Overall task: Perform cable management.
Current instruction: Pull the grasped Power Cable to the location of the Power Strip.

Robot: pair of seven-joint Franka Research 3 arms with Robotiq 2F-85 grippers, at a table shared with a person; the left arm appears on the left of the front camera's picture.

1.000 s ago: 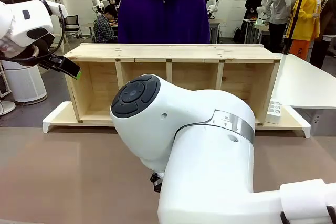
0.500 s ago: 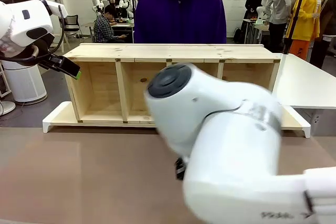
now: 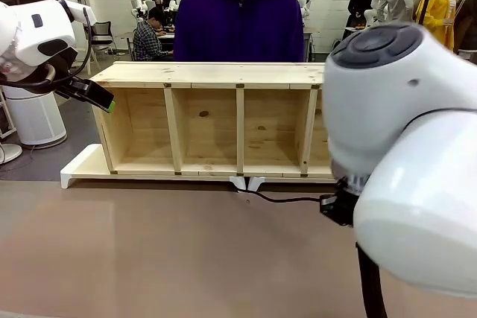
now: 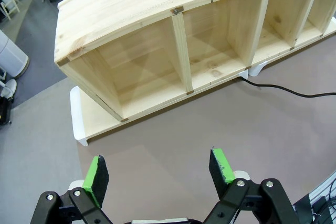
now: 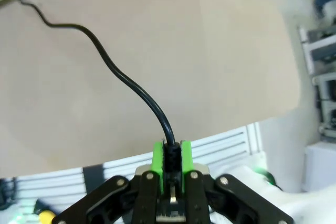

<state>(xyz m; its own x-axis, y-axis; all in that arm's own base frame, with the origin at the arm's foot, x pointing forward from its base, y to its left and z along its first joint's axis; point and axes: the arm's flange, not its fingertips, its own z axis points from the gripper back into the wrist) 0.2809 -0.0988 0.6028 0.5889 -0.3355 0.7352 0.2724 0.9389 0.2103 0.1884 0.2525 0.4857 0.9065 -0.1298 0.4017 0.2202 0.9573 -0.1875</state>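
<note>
Black cable sits pinched between the green pads of the right claw, jaws clamped tight on it. That's plain from the rt wrist view, where it snakes away over the brown bench toward the top-left corner. Front view adds the far end: the cable runs along the bench from the foot of the wooden shelf unit, near its middle, to the right arm, whose big white body hides most of that claw. Left claw hangs w/ fingers wide apart, raised over the bench in front of the shelf's end compartment. Person in purple hoodie stands behind the shelf.
</note>
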